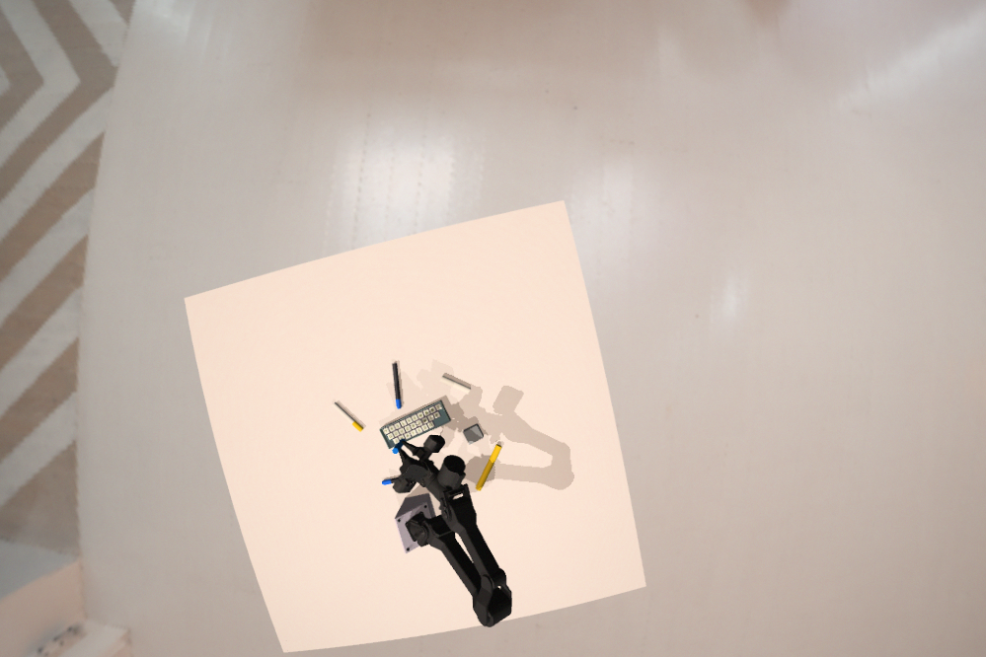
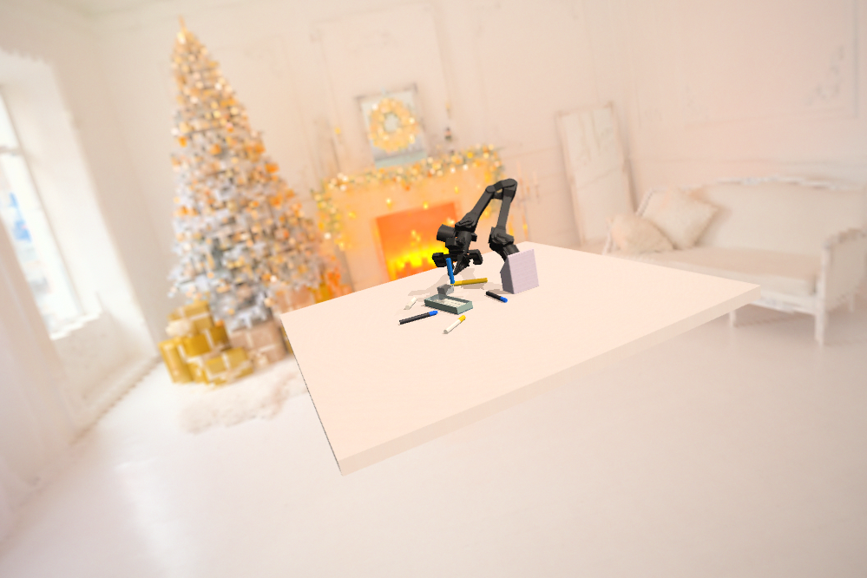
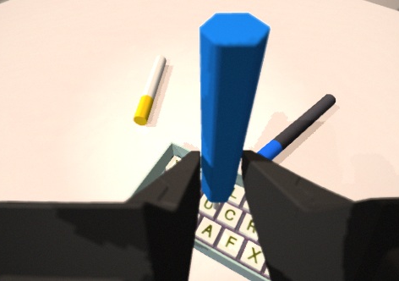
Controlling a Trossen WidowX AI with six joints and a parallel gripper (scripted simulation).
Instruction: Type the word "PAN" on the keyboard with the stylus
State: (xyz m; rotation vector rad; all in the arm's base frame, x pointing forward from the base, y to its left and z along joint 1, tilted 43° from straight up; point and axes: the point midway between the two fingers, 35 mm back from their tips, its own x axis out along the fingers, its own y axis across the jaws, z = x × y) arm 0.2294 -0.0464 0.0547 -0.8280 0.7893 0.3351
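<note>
Peach-cream covers the counter [image 1: 354,310] [image 2: 550,340] [image 3: 60,55], whose edges all lie well apart from the keyboard [image 1: 417,422] [image 2: 448,304] [image 3: 230,215]. In the exterior view, a glittering tree [image 2: 216,156] stands beyond the keyboard to the left, a glowing fireplace [image 2: 414,248] behind it, and a pale sofa [image 2: 775,238] beyond to the right.

Seen from above, a broad stretch of bare counter opens beyond the keyboard. Nearer its far side lie a black pen [image 1: 397,381] [image 2: 417,317] [image 3: 303,123] and a short white stick [image 1: 455,383] [image 2: 410,303]. A yellow-tipped white pen [image 1: 346,414] [image 2: 454,324] [image 3: 150,89] lies off its left end, while a grey block [image 1: 472,433] [image 2: 445,289] and a yellow marker [image 1: 489,466] [image 2: 469,280] sit off its right.

The black arm [image 1: 479,542] [image 2: 479,211] folds high at the elbow, then reaches down toward the keyboard. Its tool [image 1: 402,445] [image 2: 450,262] [image 3: 221,159] pinches the blue stylus [image 1: 396,450] [image 2: 450,270] [image 3: 229,97], held near upright at the keyboard's near-left side in the top view. Whether its tip touches a key cannot be told.
</note>
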